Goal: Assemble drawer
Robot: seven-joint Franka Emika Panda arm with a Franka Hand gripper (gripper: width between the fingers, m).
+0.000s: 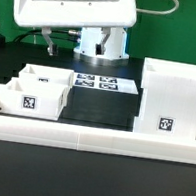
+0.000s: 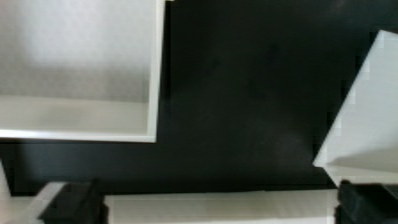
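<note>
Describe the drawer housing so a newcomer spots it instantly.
Find the black table. At the exterior view's right stands the housing, a white box, one tag low on its front. It towers over the two small trays at that view's left.

**Two white pieces ahead of our fingers**

We see our gripper spread wide, its dark fingers above the black table. Ahead, an open white box lies beyond one finger and a tilted white panel beyond the other.
</note>
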